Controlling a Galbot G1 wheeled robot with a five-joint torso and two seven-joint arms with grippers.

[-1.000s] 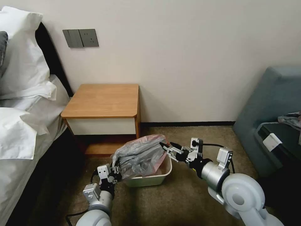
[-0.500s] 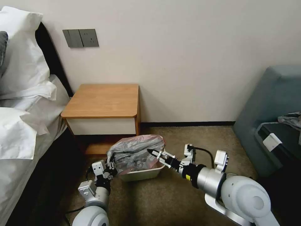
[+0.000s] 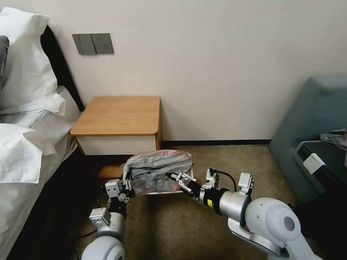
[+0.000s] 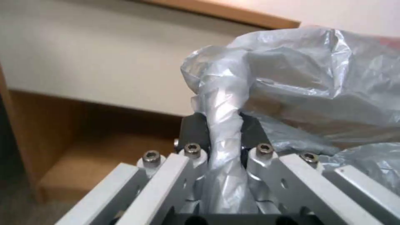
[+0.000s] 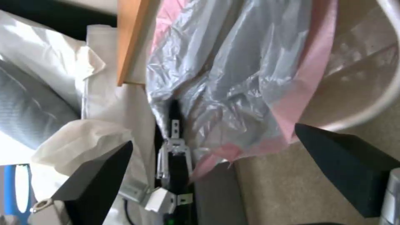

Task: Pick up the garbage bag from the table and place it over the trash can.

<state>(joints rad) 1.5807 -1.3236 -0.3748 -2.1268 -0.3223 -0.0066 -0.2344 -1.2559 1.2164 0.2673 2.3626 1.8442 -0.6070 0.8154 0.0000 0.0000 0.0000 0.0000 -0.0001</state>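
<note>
The garbage bag (image 3: 157, 170), crinkly grey with a pink rim, is draped over the trash can (image 3: 169, 193), of which little more than a pale strip shows on the carpet in front of the table (image 3: 119, 115). My left gripper (image 3: 126, 186) is at the bag's left side, shut on a twisted fold of the plastic (image 4: 223, 103). My right gripper (image 3: 174, 178) is open at the bag's near right side, nothing between its fingers. In the right wrist view the bag's pink rim (image 5: 310, 78) lies beside the can's cream rim (image 5: 375, 97).
A bed with white pillows (image 3: 25, 108) runs along the left. A blue-grey armchair (image 3: 314, 119) stands at the right. The nightstand's lower shelf (image 3: 108, 169) is just behind the bag. Brown carpet (image 3: 173, 231) spreads in front of the can.
The left gripper has moved up with the bag, and the right one has moved left. The bag now hangs over the can and hides most of it. The right gripper stays open.
</note>
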